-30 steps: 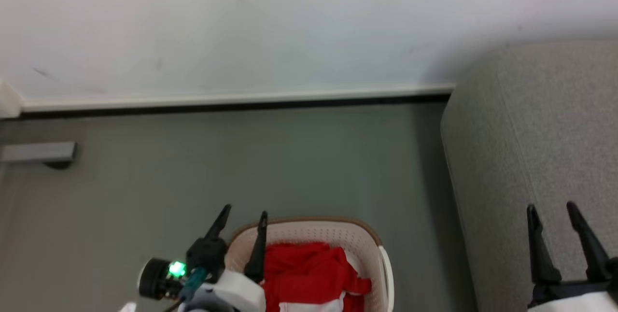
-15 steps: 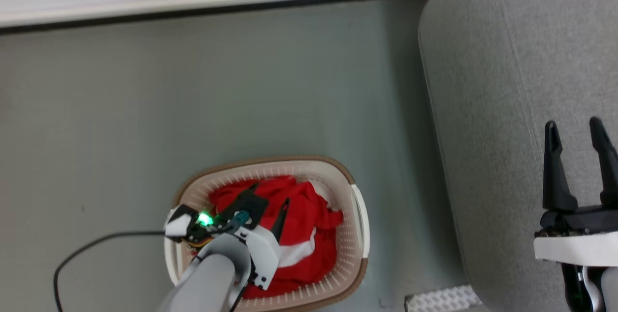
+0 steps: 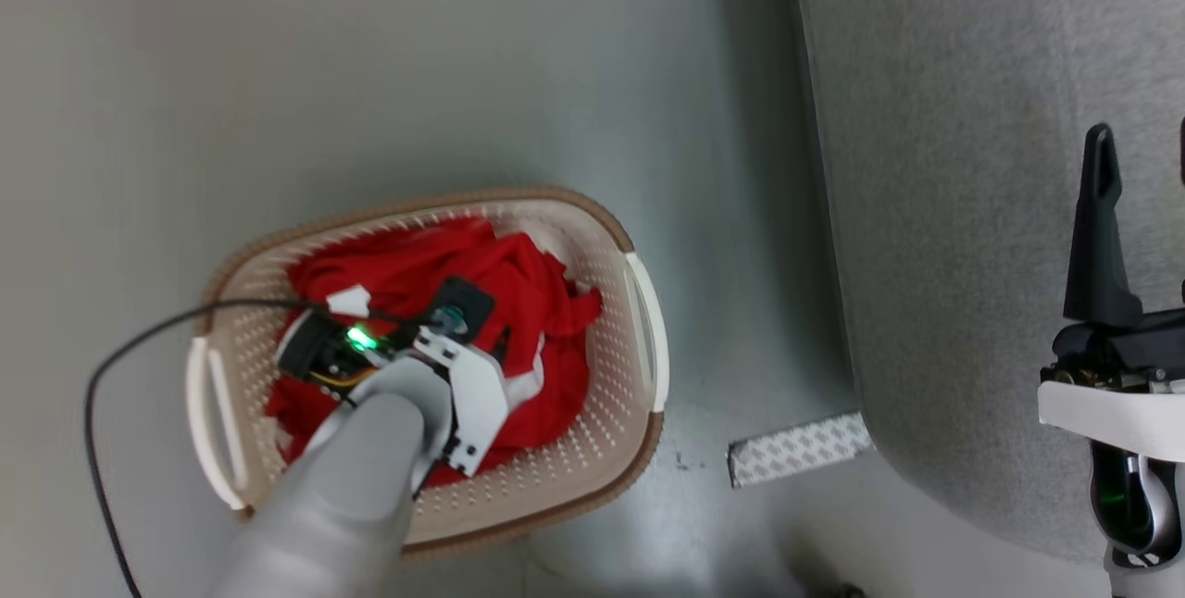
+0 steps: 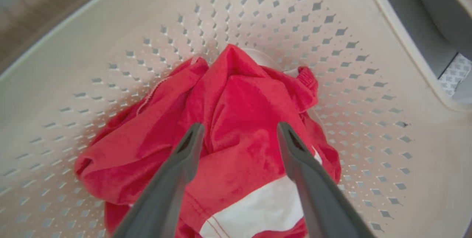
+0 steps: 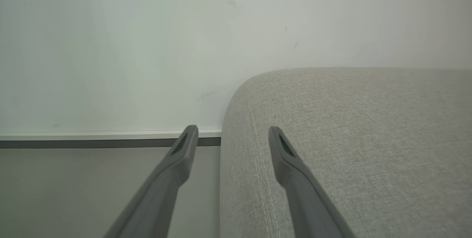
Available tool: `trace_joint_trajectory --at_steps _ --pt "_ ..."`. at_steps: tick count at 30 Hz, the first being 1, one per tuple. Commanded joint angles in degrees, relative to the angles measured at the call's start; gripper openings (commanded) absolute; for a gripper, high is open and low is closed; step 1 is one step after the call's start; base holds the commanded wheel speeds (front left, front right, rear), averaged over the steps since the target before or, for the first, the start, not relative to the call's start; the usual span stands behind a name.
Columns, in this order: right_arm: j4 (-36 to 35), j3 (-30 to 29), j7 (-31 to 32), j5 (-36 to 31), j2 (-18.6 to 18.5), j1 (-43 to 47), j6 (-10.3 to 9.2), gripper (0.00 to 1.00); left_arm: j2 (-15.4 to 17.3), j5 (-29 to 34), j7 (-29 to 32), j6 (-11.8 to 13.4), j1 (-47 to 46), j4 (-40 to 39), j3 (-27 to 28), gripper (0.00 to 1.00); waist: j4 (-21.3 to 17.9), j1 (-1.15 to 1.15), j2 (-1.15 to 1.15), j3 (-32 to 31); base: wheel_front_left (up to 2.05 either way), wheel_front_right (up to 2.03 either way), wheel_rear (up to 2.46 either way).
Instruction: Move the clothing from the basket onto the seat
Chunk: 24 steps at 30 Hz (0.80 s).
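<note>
The left claw (image 4: 236, 129) has been lowered into the basket (image 4: 110, 46), jaws spread, with the clothing (image 4: 243, 98) heaped just beneath its tips. The right claw (image 5: 231, 131) is held spread above the edge of the seat (image 5: 350, 138).

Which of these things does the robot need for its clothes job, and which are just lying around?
For the job: the red clothing; the basket holding it; the grey seat; the open left gripper over the clothing.
Just lying about: the patterned strip beside the seat.
</note>
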Motion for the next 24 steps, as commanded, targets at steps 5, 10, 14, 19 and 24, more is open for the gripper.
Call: trace_joint_trajectory --at_steps 5,10,14,19,24 --pt "-1.40 0.14 0.03 0.25 0.42 -1.49 -0.14 1.00 1.23 -1.53 -0.51 -0.22 -3.26 2.54 0.71 1.00 -2.07 -0.02 0.00 5.74 0.00 0.00 0.00" --pt "-1.90 0.12 0.03 0.44 0.68 -1.91 -0.14 1.00 2.99 -1.74 -0.59 -0.13 -5.48 5.04 0.52 1.00 -3.39 -0.02 0.00 8.24 0.00 0.00 0.00" --pt "-2.38 -0.77 0.03 0.60 0.91 -1.77 -0.14 1.00 3.92 -1.82 -0.62 0.66 -7.15 6.22 0.31 1.00 -4.33 -0.02 0.00 9.79 0.00 0.00 0.00" --pt "-2.00 -0.79 0.03 0.46 1.24 -1.31 -0.14 1.00 4.24 -2.28 0.29 -0.22 -7.71 7.70 -0.26 0.82 -4.83 -0.02 0.00 10.52 0.00 0.00 0.00" --pt "-1.04 -0.96 0.03 0.29 1.47 -1.65 -0.14 1.00 2.88 -2.81 -1.82 -1.33 -7.69 7.94 -1.16 0.00 -4.11 -0.02 0.00 9.16 0.00 0.00 0.00"
